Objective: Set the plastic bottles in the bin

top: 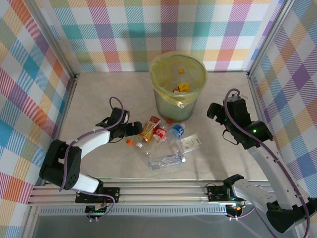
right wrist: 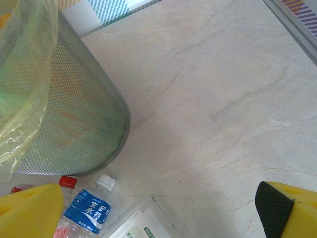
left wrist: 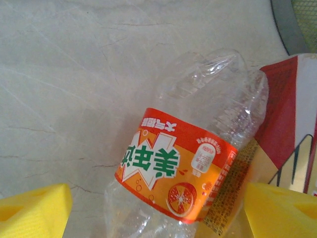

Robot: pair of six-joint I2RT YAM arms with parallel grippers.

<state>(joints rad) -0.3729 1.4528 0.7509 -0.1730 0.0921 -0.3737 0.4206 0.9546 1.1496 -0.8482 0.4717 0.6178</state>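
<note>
From above, the plastic bottles (top: pixel 166 161) lie bunched on the counter (top: pixel 94 94) at mid-frame, just below the bin (top: pixel 176 106). My left wrist view shows more: my left fingers (left wrist: pixel 32 210) stand apart at the lower corners, a clear orange-labelled bottle (left wrist: pixel 183 163) between them. Whether they press it I cannot tell. My right fingers (right wrist: pixel 29 210) are spread wide above the counter, the bin's mesh wall at upper left and a blue-labelled bottle (right wrist: pixel 89 210) at the lower left.
</note>
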